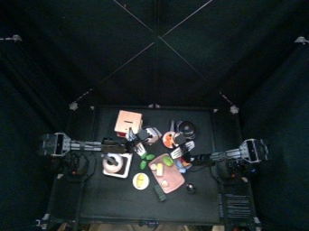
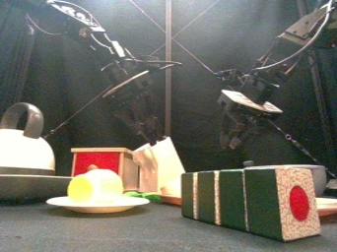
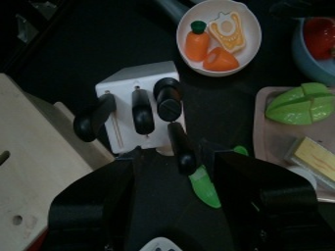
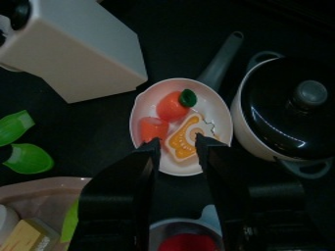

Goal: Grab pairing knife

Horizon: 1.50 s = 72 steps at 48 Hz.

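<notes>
— Under the left wrist camera, what do you have?

— I'm looking down on the white knife block (image 3: 131, 116), which has several black handles poking out of it. One more short black handle sits at the block's edge nearest me. I judge that one to be the paring knife (image 3: 182, 152), though I can't see its blade to be sure.

— How does it lie from the left end effector (image 3: 194, 173)?

— Straight ahead and close. Its long axis runs from the block toward my wrist, roughly in line with the gap. The jaws stand apart, one to each side of the handle's near end, and they hold nothing. A green piece (image 3: 205, 188) lies just beside that end, so I can't tell whether the two touch.

— And the right end effector (image 4: 181, 162)?

— It's spread open and empty too, hanging over the white frying pan of toy food, with the black pot (image 4: 295, 108) beside it. From there the block is off to one side, well apart from that arm.

— So the left arm takes it?

— That's my call. It's the nearer one and already lined up. I'd come down over the handle and close across its width, watching that I don't pinch the green piece as well.
</notes>
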Available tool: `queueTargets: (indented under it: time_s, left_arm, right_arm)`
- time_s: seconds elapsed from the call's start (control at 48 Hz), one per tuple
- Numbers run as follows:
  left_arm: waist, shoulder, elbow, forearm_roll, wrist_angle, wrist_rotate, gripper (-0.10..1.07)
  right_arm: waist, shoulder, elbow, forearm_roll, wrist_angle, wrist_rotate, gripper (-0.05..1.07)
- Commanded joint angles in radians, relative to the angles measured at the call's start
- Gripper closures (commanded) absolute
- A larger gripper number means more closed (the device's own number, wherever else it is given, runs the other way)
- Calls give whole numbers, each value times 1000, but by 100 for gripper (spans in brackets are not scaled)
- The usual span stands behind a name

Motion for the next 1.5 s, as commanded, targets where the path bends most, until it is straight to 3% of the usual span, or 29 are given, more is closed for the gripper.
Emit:
queueTargets:
  time_s: [0.0, 0.438, 0.917, 1.479]
  left_arm:
    - [-2, 0, -35, 12, 3, -14, 12]
    - [0, 26, -37, 17, 8, -25, 34]
    - [-12, 17, -38, 15, 8, -23, 49]
    - [-40, -17, -35, 17, 41, -21, 50]
  right_arm:
    - [-2, -21, -9, -3, 3, -2, 28]
    - [-3, -21, -3, -2, 5, -2, 28]
    - [-3, -21, 0, -3, 5, -3, 28]
    - [-3, -21, 3, 25, 5, -2, 28]
